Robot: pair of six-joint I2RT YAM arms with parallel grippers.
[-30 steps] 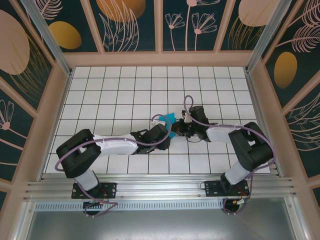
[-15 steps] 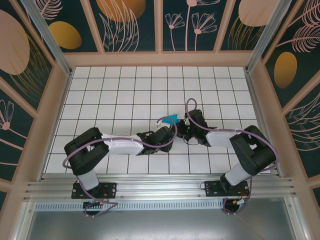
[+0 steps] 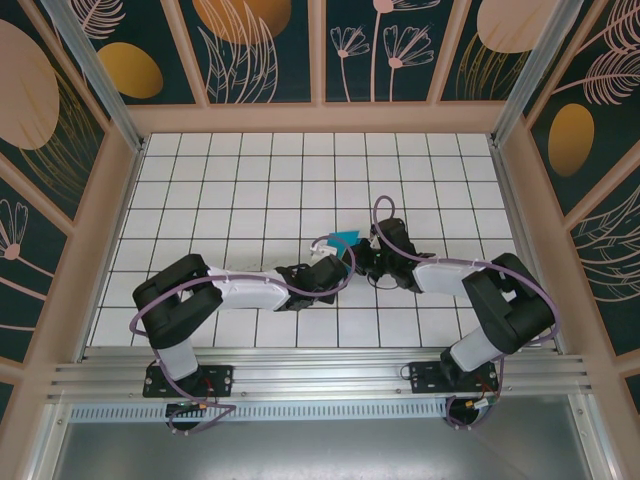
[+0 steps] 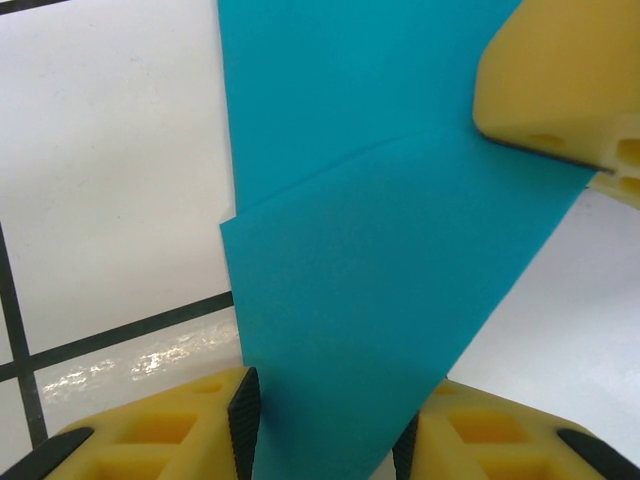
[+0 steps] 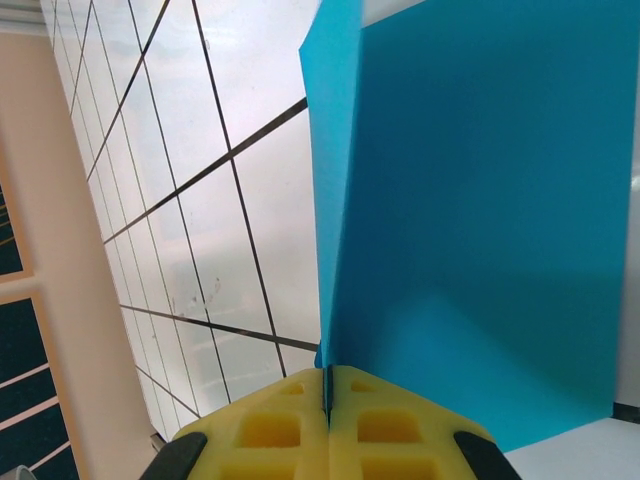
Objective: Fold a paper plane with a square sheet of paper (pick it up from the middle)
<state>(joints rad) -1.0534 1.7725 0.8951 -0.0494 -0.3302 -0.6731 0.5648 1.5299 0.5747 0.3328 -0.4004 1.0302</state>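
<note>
the square sheet of paper (image 5: 480, 220), teal-blue and already folded into a smaller creased shape, stands up out of the right gripper (image 5: 328, 385), whose two yellow fingers (image 5: 270, 430) are pressed together with the paper's edge pinched in the seam between them; from those tips the sheet rises straight ahead, one sharp fold line running up just left of the grip and a broad flat face spreading off to the right. in the left wrist view the same paper (image 4: 370, 280) fills the space ahead of the left gripper (image 4: 325, 430), showing two overlapping layers with a slanted edge across the middle. that gripper is partly open, its fingers (image 4: 170, 430) set apart with the lower end of the paper sitting in the gap between them; whether the pads actually press on the paper's edges i cannot tell. ahead and to the right of the left gripper's tips, a yellow finger of the right gripper (image 4: 560, 90) lies against the paper's upper right corner. from above, the paper (image 3: 347, 238) shows as a small teal piece just beyond the spot where the left gripper (image 3: 340, 268) and right gripper (image 3: 362, 255) meet tip to tip, near the middle of the white tiled table (image 3: 250, 180), with dark floral wall panels (image 3: 260, 40) well beyond both grippers.
</note>
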